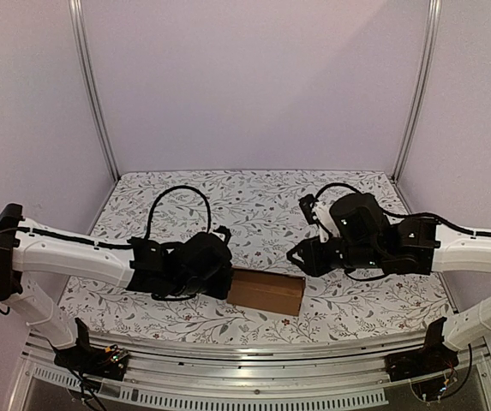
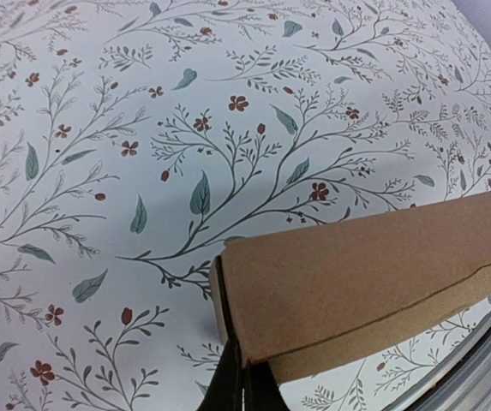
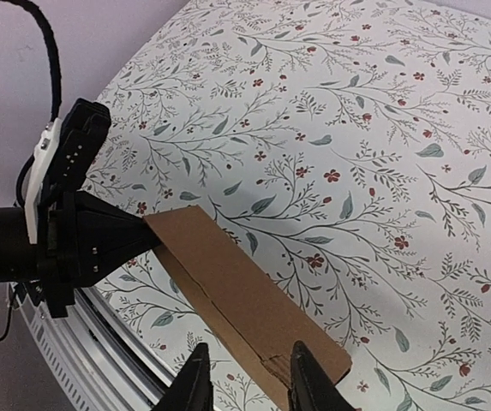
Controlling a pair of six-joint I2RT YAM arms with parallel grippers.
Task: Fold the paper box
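The paper box (image 1: 266, 291) is a brown carton standing near the table's front edge. My left gripper (image 1: 224, 279) is at its left end. In the left wrist view the fingers (image 2: 228, 387) are pressed together on the thin end flap of the box (image 2: 365, 265). My right gripper (image 1: 300, 256) hovers over the box's right end. In the right wrist view its jaws (image 3: 250, 385) stand apart, one finger over the carton (image 3: 236, 291) and the other off its front edge. The left gripper (image 3: 99, 235) shows at the carton's far end.
A floral cloth (image 1: 254, 201) covers the table. A metal rail (image 1: 254, 360) runs along the near edge, just in front of the box. Purple walls and two upright posts (image 1: 91, 86) close in the back and sides.
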